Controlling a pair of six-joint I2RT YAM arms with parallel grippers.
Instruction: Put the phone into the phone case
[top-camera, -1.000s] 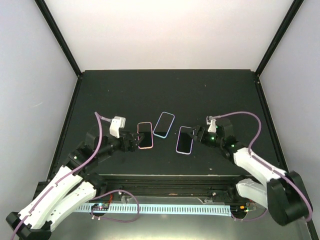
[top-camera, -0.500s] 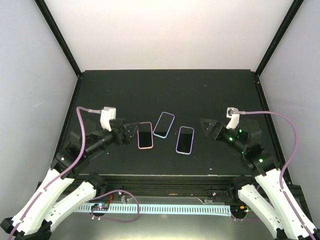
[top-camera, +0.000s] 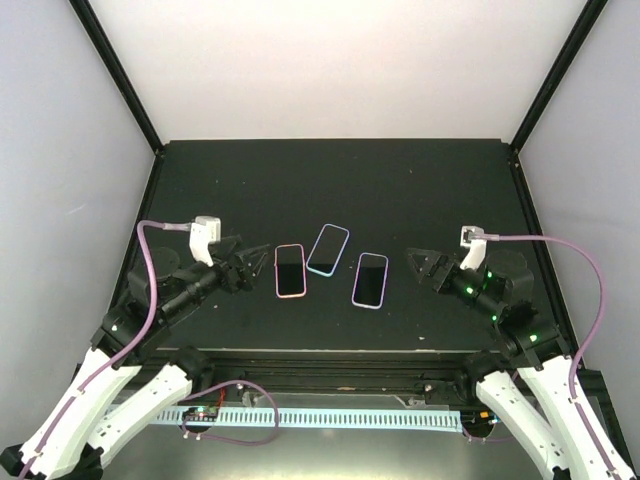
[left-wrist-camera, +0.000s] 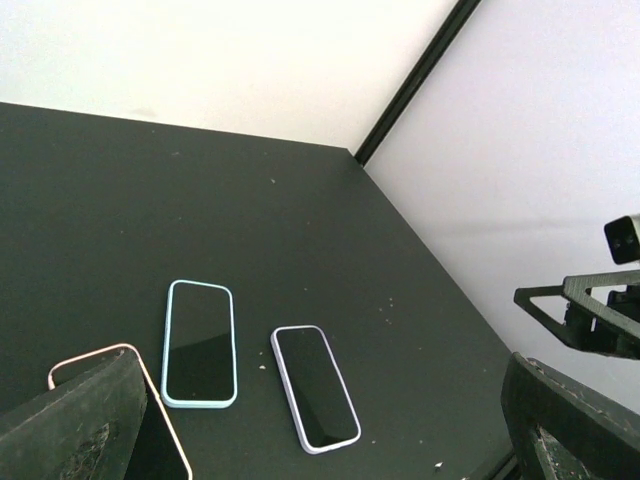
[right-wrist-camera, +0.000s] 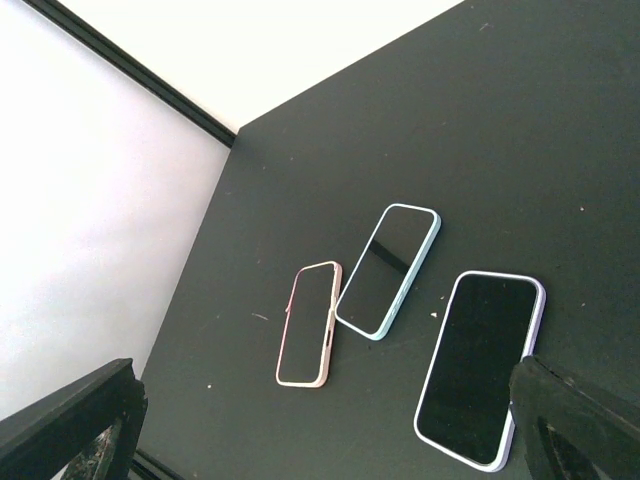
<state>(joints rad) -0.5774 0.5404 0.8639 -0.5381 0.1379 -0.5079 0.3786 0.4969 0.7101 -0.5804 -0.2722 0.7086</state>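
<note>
The phone (top-camera: 371, 279) lies screen-up inside the lavender phone case (top-camera: 356, 288), flat on the black table; only its black screen shows. The left wrist view has the same phone (left-wrist-camera: 318, 390) ringed by the case's rim (left-wrist-camera: 329, 446), and the right wrist view has the phone (right-wrist-camera: 478, 365) with its case rim (right-wrist-camera: 536, 318). My left gripper (top-camera: 258, 262) hovers open, left of the pink-rimmed phone. To the case's right, my right gripper (top-camera: 425, 268) is open and well apart from it. Nothing is between either pair of fingers (left-wrist-camera: 75, 430) (right-wrist-camera: 580, 425).
A pink-rimmed phone (top-camera: 290, 270) and a light blue-rimmed phone (top-camera: 328, 249) lie screen-up to the left of the lavender case, the three close together. Black frame posts and white walls border the table (top-camera: 330, 180) at the back and sides.
Both arms have drawn back from the phones toward their own sides. The right gripper has left the lavender case's right edge and opened wider. The phones have not moved.
</note>
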